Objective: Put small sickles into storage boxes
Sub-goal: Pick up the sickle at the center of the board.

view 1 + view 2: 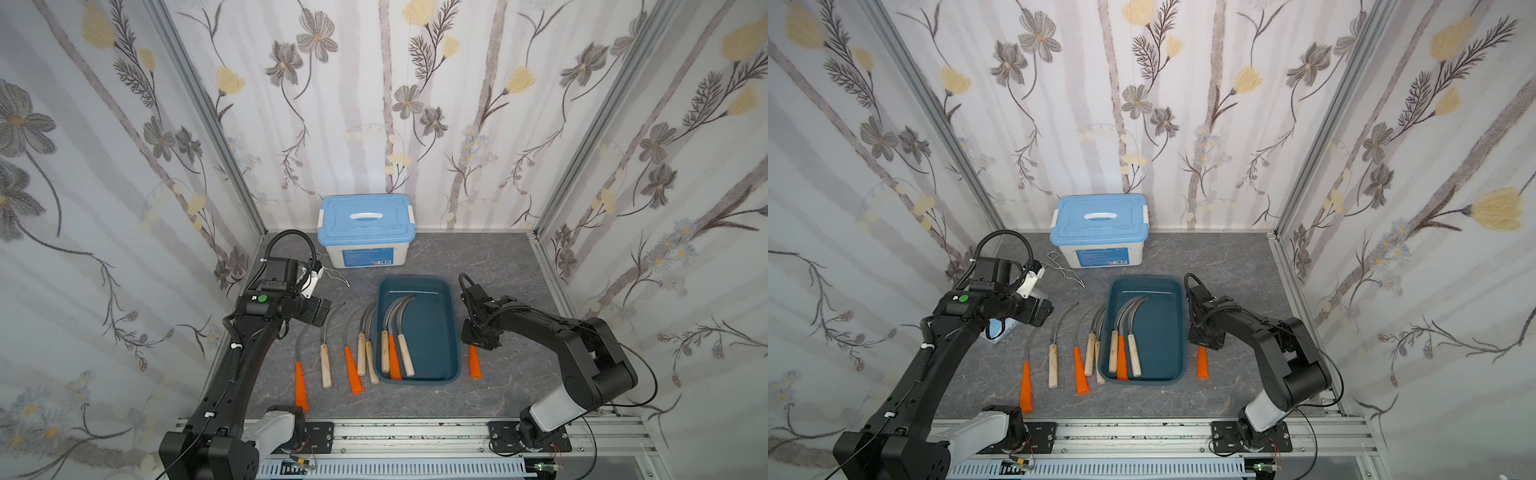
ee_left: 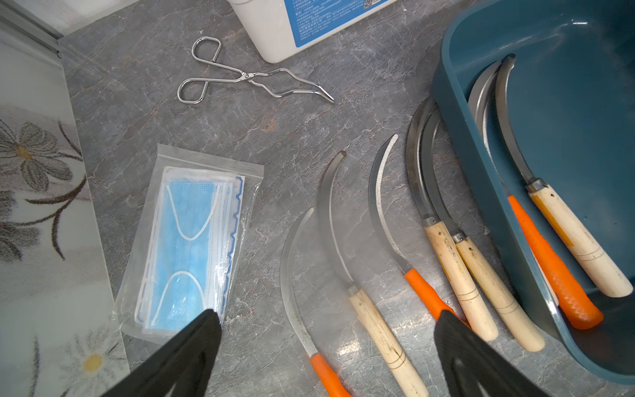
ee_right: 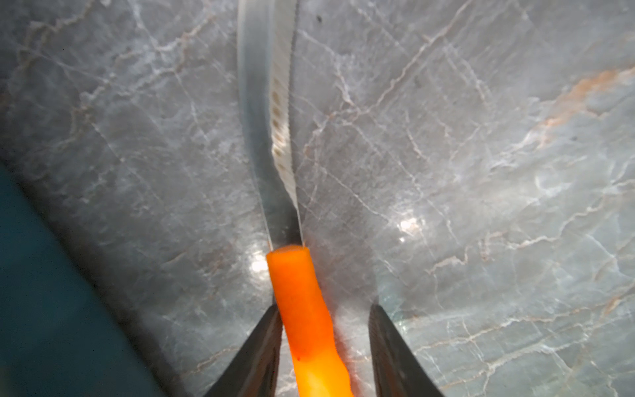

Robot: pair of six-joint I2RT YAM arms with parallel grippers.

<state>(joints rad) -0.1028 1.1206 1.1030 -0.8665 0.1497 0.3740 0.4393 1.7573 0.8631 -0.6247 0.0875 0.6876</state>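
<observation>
Right gripper (image 3: 324, 309): jaws narrow, straddling the handle of the orange-handled sickle (image 3: 292, 275). One finger (image 3: 268, 337) touches it and the other shows a gap, so you hold nothing yet. The sickle lies flat on the table (image 3: 481, 172), just beside the teal tray (image 1: 432, 332).

Risk: off-centre contact shoves the tapered handle sideways, so it pivots or slips on lift. The blade tip could then snag the tray rim.

Left gripper (image 2: 326, 319): wide, empty, over the loose sickles (image 1: 325, 361).
</observation>
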